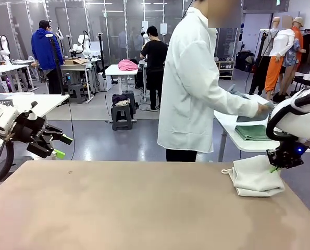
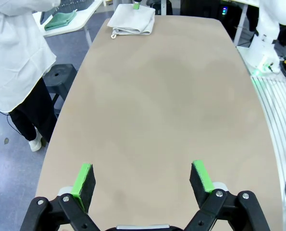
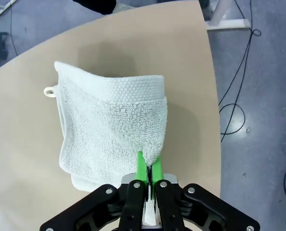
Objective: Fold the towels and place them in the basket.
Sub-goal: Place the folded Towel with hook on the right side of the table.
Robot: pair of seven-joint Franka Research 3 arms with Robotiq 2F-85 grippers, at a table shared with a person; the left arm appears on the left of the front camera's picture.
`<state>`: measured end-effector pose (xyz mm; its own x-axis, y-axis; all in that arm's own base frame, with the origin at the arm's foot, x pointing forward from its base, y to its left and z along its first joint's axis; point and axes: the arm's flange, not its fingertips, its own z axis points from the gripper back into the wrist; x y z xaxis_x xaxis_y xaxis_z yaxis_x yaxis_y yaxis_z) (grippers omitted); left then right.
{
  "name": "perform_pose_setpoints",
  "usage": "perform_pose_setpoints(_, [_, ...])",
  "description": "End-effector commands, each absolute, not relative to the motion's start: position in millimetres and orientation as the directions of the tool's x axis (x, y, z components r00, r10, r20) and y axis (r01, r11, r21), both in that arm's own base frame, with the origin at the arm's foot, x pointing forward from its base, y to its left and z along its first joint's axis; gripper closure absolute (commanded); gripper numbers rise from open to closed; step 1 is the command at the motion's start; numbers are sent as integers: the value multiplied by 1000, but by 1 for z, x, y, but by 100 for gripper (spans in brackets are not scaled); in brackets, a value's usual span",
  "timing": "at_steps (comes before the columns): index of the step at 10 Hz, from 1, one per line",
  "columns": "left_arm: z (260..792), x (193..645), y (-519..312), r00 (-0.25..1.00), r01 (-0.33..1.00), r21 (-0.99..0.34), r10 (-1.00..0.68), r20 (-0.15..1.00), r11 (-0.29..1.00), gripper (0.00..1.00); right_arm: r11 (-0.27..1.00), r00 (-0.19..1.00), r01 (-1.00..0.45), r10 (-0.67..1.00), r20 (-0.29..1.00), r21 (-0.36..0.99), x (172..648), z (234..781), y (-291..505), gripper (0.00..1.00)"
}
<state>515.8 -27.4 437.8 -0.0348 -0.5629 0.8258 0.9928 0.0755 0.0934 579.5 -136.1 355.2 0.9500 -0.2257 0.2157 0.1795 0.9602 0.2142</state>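
While right gripper (image 3: 147,166) clamps a corner of folded off-white towel (image 3: 109,125) on table (image 3: 27,159), left gripper (image 2: 142,168) spread apart

Your tan tabletop (image 1: 144,208) stands on a glossy grey floor (image 1: 102,140) that catches the overhead light; black cables (image 3: 239,96) trail over it beside the table's edge. Just past the far right corner you have a white side table (image 1: 228,124). Farther back: a dark step stool (image 1: 122,123), white workbenches (image 1: 113,70), and a wall of glass partition panels (image 1: 118,21).
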Motion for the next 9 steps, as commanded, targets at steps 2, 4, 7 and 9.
perform_pose_setpoints(2, [439, 515, -28, -37, 993, 95, -563, 826, 74, 0, 971, 966, 120, -162, 200, 206, 593, 348, -143, 81])
perform_pose_setpoints(4, [439, 515, -28, -37, 993, 95, -563, 826, 74, 0, 974, 958, 107, -155, 242, 201, 593, 348, -144, 61])
perform_pose_setpoints(7, [439, 515, -28, -37, 993, 95, -563, 826, 74, 0, 977, 951, 111, -158, 267, 183, 587, 358, -145, 36])
perform_pose_setpoints(9, [439, 515, -28, -37, 993, 95, -563, 826, 74, 0, 983, 959, 87, -127, 255, 162, 576, 379, -137, 31])
